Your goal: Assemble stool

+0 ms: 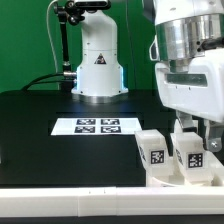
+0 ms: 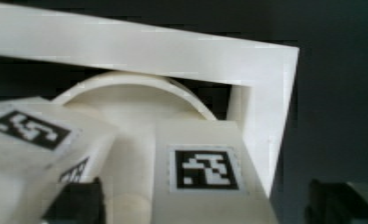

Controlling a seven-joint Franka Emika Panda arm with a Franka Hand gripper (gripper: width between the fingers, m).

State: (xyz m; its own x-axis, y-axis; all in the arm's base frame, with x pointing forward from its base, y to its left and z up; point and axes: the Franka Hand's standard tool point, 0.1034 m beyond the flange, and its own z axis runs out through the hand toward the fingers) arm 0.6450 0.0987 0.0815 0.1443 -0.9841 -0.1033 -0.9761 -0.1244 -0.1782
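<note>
Exterior view faces the arm's base; wrist view — close — shares the legs [image 1: 170, 152].

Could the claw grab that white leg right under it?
Probably yes. The claw hangs just above the leg with nothing between them, though a second leg beside it leaves little room.

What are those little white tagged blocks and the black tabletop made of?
The legs look like matte white plastic: smooth, uniform faces with soft edges, each carrying a printed black-and-white tag. The table looks covered in dull black fabric or sheet, showing almost no glare; which one is unclear.
</note>
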